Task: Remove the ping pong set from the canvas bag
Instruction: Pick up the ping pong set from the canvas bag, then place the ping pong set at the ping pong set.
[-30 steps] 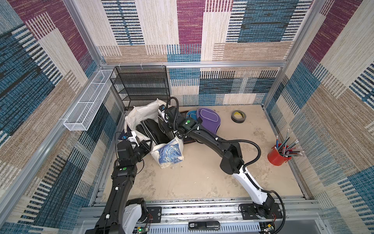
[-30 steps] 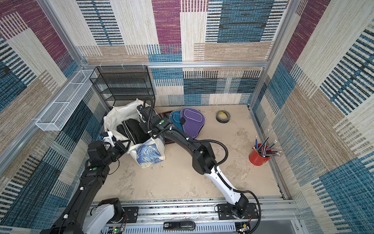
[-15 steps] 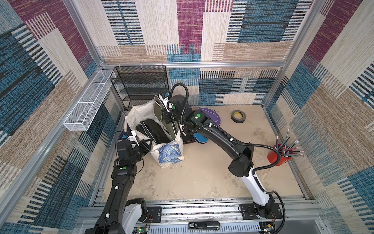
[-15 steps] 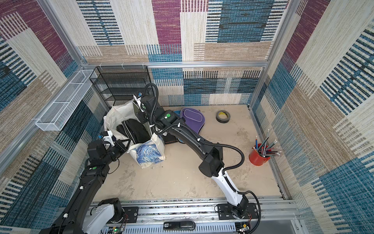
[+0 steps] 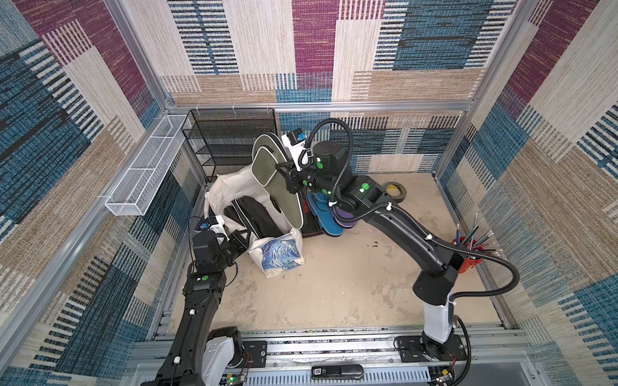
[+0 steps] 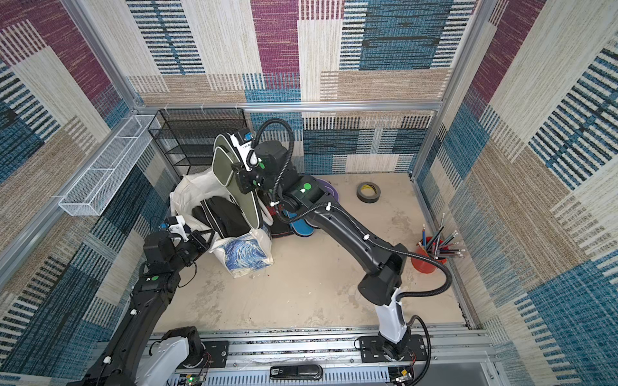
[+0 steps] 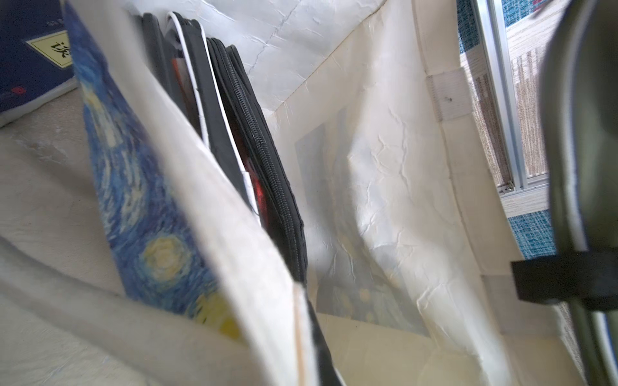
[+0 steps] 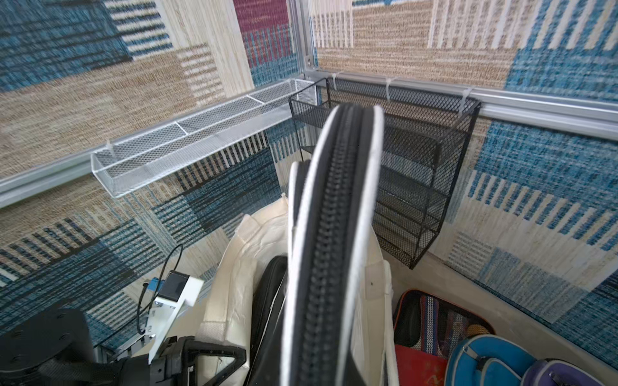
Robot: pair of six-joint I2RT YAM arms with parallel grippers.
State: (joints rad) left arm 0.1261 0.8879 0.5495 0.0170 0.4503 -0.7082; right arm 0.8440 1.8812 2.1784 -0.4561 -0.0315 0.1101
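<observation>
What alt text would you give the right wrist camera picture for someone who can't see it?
A zipped ping pong case, seen edge-on with black zipper and white piping, sticks up from the open canvas bag. Behind it a black mesh rack and a white mesh tray hang on the patterned walls.

Robot test cell in a lab
Aluminium frame rails [image 5: 321,106] boxed in a small sandy floor [image 5: 334,284], with patterned carpet panels [image 5: 261,43] as walls; two black arms [image 5: 401,230] stood bolted to a slotted base rail [image 5: 301,347] well behind the right gripper [image 5: 287,176], while a black mesh rack [image 5: 230,143] hung zip-tied to the frame just beyond it and a white mesh tray [image 5: 143,173] farther off along the side wall
</observation>
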